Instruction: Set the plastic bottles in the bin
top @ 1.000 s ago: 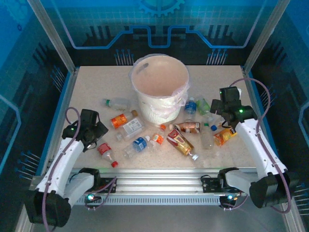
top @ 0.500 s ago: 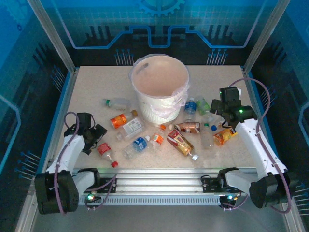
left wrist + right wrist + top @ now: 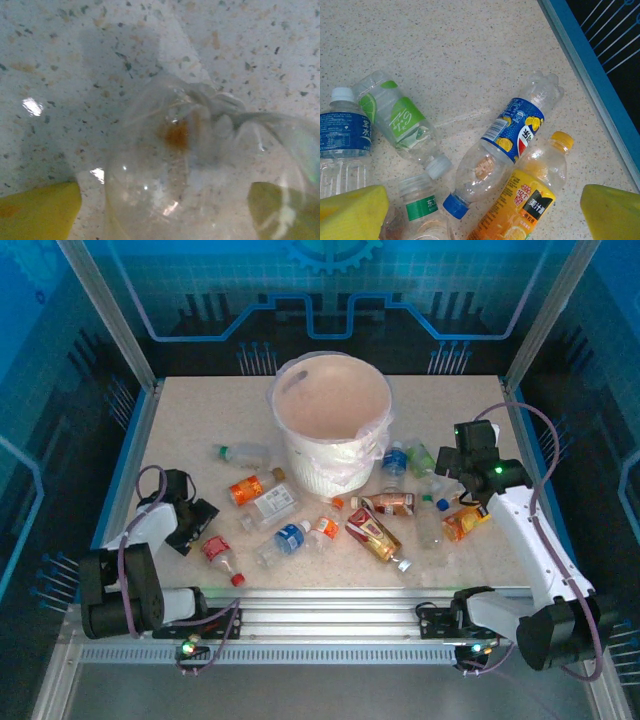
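Left claw (image 3: 200, 525) sits low over the table (image 3: 190, 420) near its left edge, just beside a red-label bottle (image 3: 218, 552). On its wrist camera the yellow pads (image 3: 40, 210) stand well apart, with the rounded end of a clear bottle (image 3: 175, 175) between them. A strip of table shows between the left pad and the plastic, so nothing is clamped. Whether this is the red-label one I cannot tell.

Further right lie a green-cap bottle (image 3: 240, 453), an orange-label bottle (image 3: 248, 488), a white-label bottle (image 3: 275, 503) and a blue-label bottle (image 3: 285, 538). The bin (image 3: 330, 425) stands upright at centre back, its bag folded over the rim. In front of it to the right lie a red-brown bottle (image 3: 375, 535) and a brown bottle (image 3: 390, 503).

The right claw (image 3: 448, 465) hangs over the cluster right of the bin, its pads (image 3: 350, 215) spread wide and gripping nothing. Under it, all on the table outside the bin, are a water bottle (image 3: 342, 135), a lime-label bottle (image 3: 395, 120), a green-band bottle (image 3: 420, 210), a cola bottle (image 3: 507, 145) and a juice bottle (image 3: 530, 200). The last two lie side by side.
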Robot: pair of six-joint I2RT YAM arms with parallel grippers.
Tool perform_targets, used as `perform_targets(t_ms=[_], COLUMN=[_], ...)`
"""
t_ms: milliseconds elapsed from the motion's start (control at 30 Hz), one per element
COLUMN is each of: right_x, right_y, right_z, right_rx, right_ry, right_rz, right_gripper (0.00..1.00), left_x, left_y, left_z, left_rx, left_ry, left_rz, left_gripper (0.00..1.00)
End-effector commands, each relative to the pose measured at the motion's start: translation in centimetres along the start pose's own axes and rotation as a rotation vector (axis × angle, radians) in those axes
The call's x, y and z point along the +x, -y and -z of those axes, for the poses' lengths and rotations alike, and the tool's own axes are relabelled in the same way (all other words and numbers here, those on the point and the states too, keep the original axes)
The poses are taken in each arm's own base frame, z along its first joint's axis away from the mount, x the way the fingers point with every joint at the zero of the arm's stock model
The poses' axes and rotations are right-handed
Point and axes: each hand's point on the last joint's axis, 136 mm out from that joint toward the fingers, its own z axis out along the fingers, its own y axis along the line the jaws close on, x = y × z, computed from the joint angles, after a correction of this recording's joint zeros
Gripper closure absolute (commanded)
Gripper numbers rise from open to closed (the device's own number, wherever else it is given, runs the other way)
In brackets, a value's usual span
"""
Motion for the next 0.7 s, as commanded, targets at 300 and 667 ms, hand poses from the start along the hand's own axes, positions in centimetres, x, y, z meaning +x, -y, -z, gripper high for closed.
perform_targets(t_ms=[300, 667], right_x=[0.6, 0.3], right_y=[0.0, -0.1], right_z=[0.2, 0.3], right_rx=[0.004, -0.004], right_ry=[-0.013, -0.005], right_rz=[-0.007, -0.014], right_gripper=[0.0, 0.0], left_x=[-1.8, -6.7], left_y=[1.4, 2.2], left_z=[-0.2, 7.2], left_rx=[0.018, -0.013], left_ry=[0.028, 0.269], left_rz=[-0.003, -0.104], left_gripper=[0.5, 0.55])
